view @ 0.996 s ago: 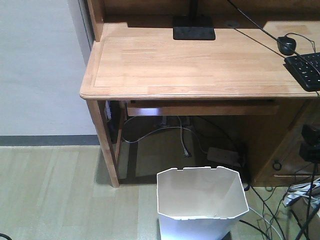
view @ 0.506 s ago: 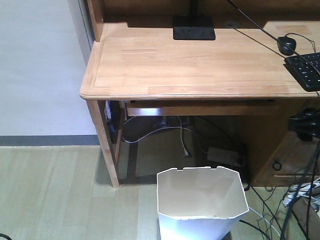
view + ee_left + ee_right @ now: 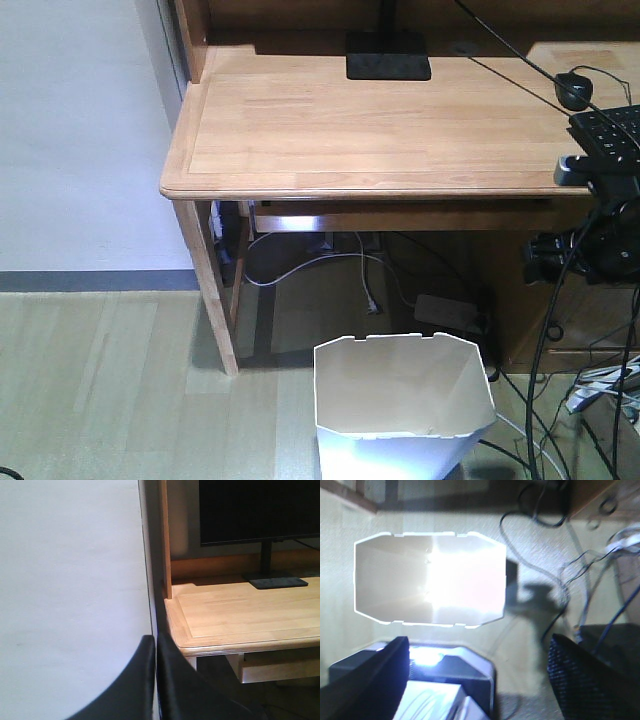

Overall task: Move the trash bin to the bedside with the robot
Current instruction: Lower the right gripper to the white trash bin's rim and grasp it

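Standing on the floor (image 3: 100, 380) just in front of the table (image 3: 380, 130), the trash bin (image 3: 405, 395) lay below the right pincer (image 3: 479, 641), spread wide and empty, while the left pincer (image 3: 155, 639) was closed on nothing.

A light wooden desk (image 3: 380, 120) stands beside a white wall (image 3: 70, 130) on pale plank floor (image 3: 100, 380).

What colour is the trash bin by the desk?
The trash bin is white outside, cream inside; the front-facing view shows it best.
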### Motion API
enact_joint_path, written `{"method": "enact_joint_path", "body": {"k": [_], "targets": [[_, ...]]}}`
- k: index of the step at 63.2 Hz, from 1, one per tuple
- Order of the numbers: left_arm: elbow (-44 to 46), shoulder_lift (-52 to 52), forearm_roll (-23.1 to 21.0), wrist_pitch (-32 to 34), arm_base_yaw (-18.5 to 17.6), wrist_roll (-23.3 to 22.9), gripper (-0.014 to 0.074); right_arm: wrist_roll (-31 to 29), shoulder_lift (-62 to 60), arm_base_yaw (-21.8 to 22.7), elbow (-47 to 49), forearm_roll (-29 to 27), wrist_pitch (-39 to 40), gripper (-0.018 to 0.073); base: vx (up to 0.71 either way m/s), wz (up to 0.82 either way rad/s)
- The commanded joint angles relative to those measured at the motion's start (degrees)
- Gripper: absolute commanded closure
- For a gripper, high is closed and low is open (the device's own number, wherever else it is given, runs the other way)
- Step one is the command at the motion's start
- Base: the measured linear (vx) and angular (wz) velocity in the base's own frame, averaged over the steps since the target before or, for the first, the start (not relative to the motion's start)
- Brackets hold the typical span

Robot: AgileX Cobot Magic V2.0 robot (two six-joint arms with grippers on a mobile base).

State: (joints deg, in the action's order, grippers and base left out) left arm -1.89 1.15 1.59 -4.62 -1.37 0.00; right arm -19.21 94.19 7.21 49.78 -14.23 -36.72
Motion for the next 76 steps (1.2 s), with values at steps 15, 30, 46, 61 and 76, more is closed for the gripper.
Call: {"method": "enact_joint_path", "body": {"k": [15, 30, 46, 61, 76], "targets": [[-0.7, 0.42, -0.59, 4.14, 0.04, -0.79, 0.0603, -22.41, 14.49, 3.49, 1.63, -14.08, 11.43, 0.001, 0.0, 0.0], [-0.7, 0.42, -0.59, 4.14, 0.04, -0.79, 0.0603, -24.4, 29.24, 3.49, 5.15, -14.85, 17.79, 0.0012, 0.0, 0.0], [-0.7, 0.42, -0.59, 4.14, 0.04, -0.79, 0.0603, -24.21, 44.33, 1.14, 13.97, -14.85, 18.21, 0.0012, 0.0, 0.0], [-0.7, 0.42, -0.59, 4.14, 0.04, -0.79, 0.0603, -21.75, 57.71, -0.26, 25.34, -14.42, 16.3, 0.0012, 0.0, 0.0], [-0.7, 0.42, -0.59, 4.14, 0.04, -0.79, 0.0603, -18.58, 66.93, 0.33, 35.0, -8.95, 13.41, 0.0012, 0.0, 0.0]]}}
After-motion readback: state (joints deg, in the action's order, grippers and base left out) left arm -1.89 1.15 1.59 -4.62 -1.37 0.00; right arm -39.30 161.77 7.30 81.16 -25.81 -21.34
